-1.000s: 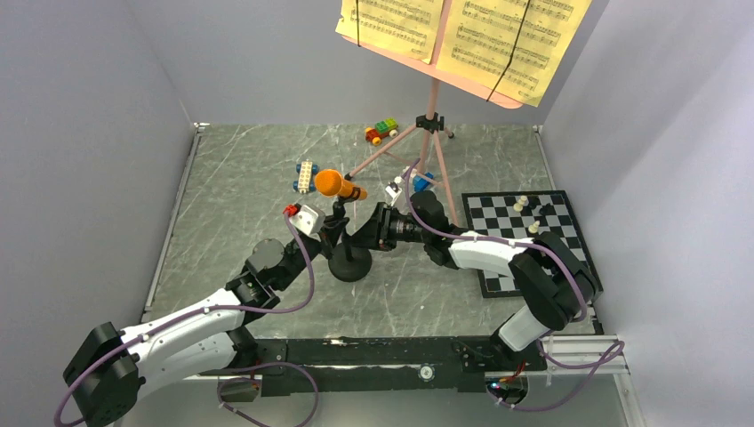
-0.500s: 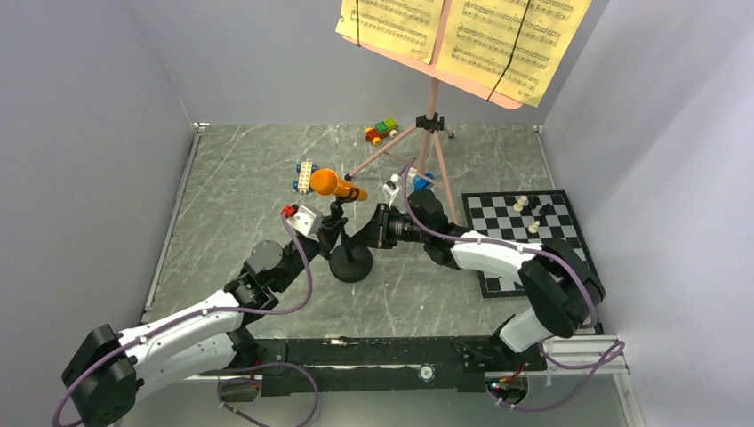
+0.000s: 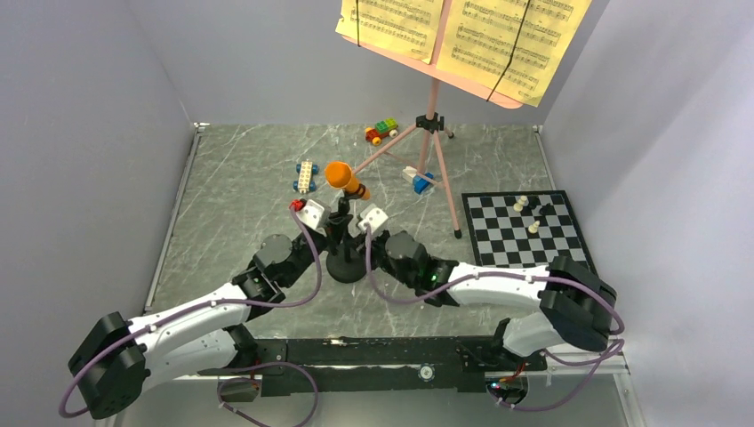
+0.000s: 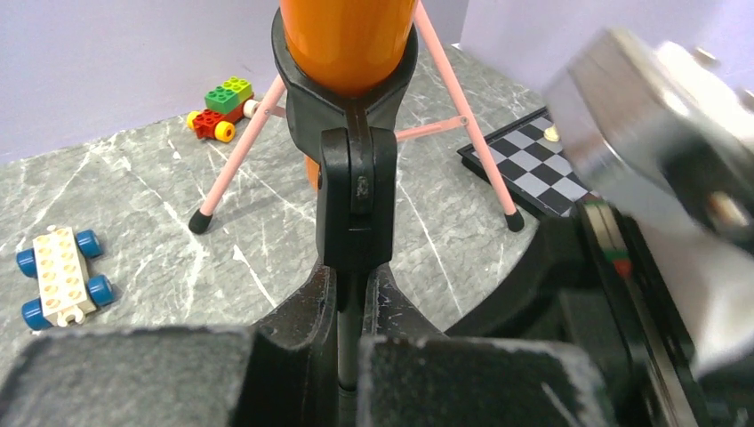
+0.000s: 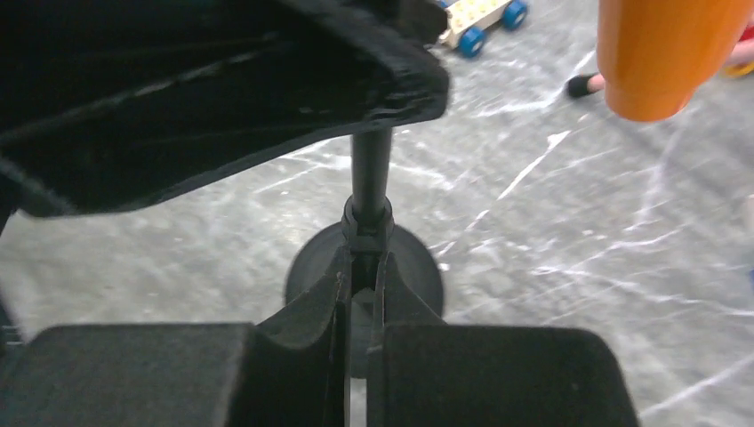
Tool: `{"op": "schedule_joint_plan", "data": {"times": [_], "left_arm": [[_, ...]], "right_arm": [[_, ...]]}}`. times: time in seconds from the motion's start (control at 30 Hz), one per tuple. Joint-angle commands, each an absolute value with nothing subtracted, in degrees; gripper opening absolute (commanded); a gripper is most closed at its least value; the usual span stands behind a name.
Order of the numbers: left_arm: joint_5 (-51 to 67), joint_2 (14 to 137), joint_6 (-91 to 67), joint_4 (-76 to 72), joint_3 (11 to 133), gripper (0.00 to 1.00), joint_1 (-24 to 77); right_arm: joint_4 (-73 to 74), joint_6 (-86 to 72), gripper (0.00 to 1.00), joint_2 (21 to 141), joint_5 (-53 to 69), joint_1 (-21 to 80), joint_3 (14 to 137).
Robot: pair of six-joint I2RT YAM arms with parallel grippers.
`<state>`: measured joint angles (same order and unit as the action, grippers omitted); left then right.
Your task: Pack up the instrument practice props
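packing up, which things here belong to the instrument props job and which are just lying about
To pack: orange toy microphone, black mic stand, pink music stand, yellow sheet music.
Lying about: white block car, red block car, blue block car, chessboard, chess pieces.

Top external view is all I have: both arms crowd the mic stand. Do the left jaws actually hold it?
Observer: Yes, in the left wrist view the left jaws are shut on the thin pole of the mic stand, below its clip.
Operator: And the right?
Observer: The right jaws pinch the same pole lower down, well above the round base.
Operator: Microphone seated?
Observer: Yes, the clip wraps the orange microphone.
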<state>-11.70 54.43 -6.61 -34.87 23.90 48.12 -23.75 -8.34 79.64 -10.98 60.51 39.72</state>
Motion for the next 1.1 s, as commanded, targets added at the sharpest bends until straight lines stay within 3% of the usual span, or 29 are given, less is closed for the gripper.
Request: {"op": "schedule_joint_plan", "data": {"times": [0.0, 0.47, 0.63, 0.8, 0.9, 1.07], "left_arm": [[-11.13, 57.33, -7.78, -30.33, 23.40, 0.00, 48.58], [-10.68, 59.61, -10.45, -29.61, 22.75, 0.00, 48.63], [-11.07, 59.51, -9.86, -29.43, 22.85, 0.00, 48.60], [-11.82, 58.98, -8.26, -28.36, 23.80, 0.00, 48.67], [-12.25, 58.37, -7.37, -27.51, 24.41, 0.00, 48.61], [-13.11, 57.82, -6.08, -22.92, 26.29, 0.00, 48.61]], "right_arm": [[-34.60, 13.44, 0.00, 80.06, -28.42, 65.39, 34.24], [-63.37, 51.43, 0.00, 99.78, -51.03, 75.11, 31.87], [-64.45, 47.55, 0.01, 96.88, -52.99, 76.16, 32.62], [-46.94, 31.28, 0.70, 86.42, -50.70, 75.98, 35.39], [-36.34, 21.75, 0.83, 80.24, -49.17, 75.89, 36.49], [-14.40, 3.47, 0.86, 71.72, -41.43, 72.80, 40.55]]}}
